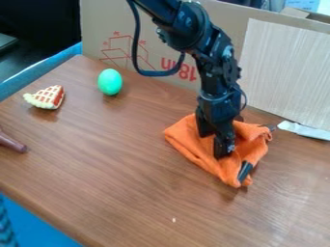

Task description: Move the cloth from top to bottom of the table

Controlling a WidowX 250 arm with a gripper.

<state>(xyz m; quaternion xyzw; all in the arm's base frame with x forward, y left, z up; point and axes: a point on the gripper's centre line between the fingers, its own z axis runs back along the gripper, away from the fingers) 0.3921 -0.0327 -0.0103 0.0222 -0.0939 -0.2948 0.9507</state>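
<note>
"Where's the cloth [248,140], quick?"

"Right under the pincer [214,146], spread out both sides of it, orange & rumpled, on the wooden surface [129,159]."

"Pincer status?"

"Wide, AFAICT: fingers apart, pointing down, w/ orange showing btwn."

"Other stuff?"

"Green egg [110,82], up & L of the pincer in view. Pie slice [46,98], further L. Box [187,29] behind it. Pale strip [305,130] off to its R, nr the box."
</note>
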